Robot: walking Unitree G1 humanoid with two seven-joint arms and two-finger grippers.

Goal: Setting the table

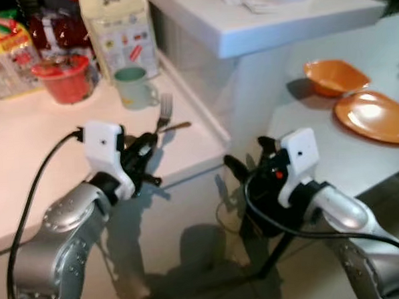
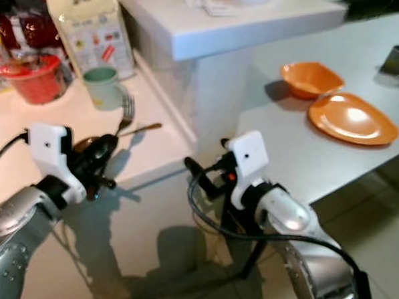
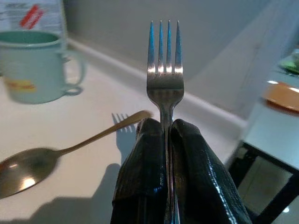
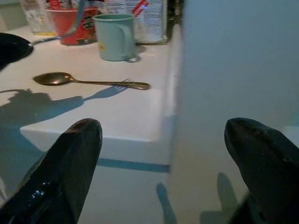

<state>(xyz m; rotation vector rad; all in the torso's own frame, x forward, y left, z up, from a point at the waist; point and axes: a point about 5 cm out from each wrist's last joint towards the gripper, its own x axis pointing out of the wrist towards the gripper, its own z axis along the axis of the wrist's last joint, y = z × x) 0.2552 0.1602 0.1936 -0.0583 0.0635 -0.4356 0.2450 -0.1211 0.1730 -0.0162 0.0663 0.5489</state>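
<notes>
Left gripper (image 3: 168, 135) clamps one fork (image 3: 165, 70); right gripper (image 4: 163, 140) spread empty; one spoon (image 4: 84, 81), one mug (image 4: 114, 36).

I see dim, soft-focus head views with glare on the orange plate (image 1: 375, 115); hard shadows cross the pale surface (image 4: 117, 107).

mug (image 1: 134, 86) behind spoon (image 4: 88, 81) on counter (image 1: 26, 158); plate (image 1: 375, 117) right
</notes>
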